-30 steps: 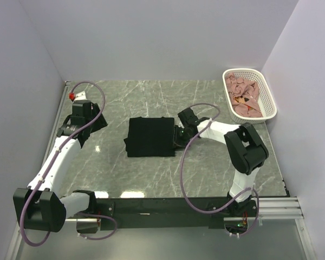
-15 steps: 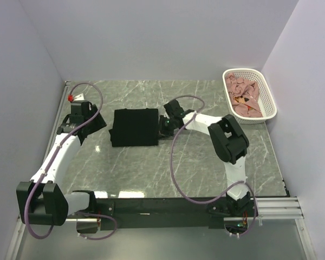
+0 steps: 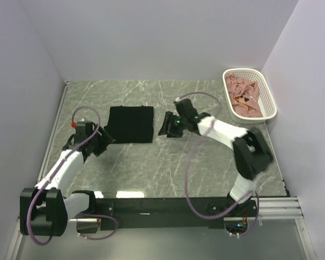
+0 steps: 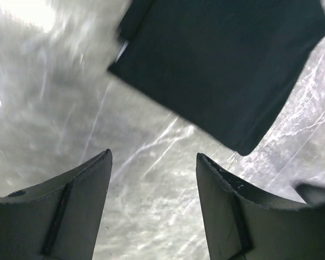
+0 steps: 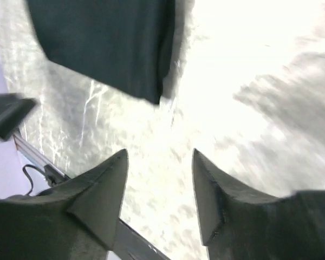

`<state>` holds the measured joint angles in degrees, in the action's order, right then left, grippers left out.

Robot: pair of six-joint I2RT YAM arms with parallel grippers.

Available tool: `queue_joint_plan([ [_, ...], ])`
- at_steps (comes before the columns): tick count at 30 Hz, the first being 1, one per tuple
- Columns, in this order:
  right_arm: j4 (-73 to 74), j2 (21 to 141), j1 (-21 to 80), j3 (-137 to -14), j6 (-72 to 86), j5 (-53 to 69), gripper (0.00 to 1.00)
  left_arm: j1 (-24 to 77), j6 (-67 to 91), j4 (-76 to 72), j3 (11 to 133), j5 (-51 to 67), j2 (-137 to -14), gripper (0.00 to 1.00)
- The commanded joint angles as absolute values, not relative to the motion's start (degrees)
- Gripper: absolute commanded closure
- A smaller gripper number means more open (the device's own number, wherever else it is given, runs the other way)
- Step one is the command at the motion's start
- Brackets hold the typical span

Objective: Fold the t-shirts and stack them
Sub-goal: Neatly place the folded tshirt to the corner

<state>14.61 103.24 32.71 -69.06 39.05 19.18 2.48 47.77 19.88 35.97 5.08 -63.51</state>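
Left gripper point(image 4: 153, 162): fingers parted wide, only bare tabletop point(image 3: 168, 162) in the gap; holding and touching nothing.
Right gripper point(image 5: 160, 162): fingers likewise apart, empty, clear of the cloth.
Fingers: dark, matte, wedge-shaped, tapering to blunt tips.
Black t-shirt point(image 3: 131, 123): folded into a flat, near-square packet of plain matte cloth with straight edges. It lies between the two grippers, just ahead of each pair of tips, apart from both.
Tabletop: glossy grey-green marble pattern, white veins.
Pink t-shirts point(image 3: 244, 98): crumpled heap in a white lattice basket point(image 3: 270, 100), well apart from the right fingers.
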Motion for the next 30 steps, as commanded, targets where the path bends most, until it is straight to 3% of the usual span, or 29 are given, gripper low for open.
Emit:
queue_joint_plan([
  [1, 13.71, 90.12, 31.03, -62.33, 34.64, 13.47, 0.4, 3.86, 58.78, 13.11, 31.48, 7.39, -60.56, 0.32],
  [8, 9.49, 64.97, 20.67, -42.92, 35.07, 18.1, 0.31, 10.8, 72.76, 5.11, 24.0, 0.28, -58.88, 0.34],
  [13, 13.44, 53.72, 17.49, -39.99, 32.35, 18.19, 0.25, 16.34, 80.5, -0.07, 24.52, -5.18, -62.39, 0.39],
  [30, 13.97, 46.5, 14.06, -38.06, 32.87, 26.54, 0.22, 21.62, 87.98, -6.33, 32.52, -15.03, -81.03, 0.43],
])
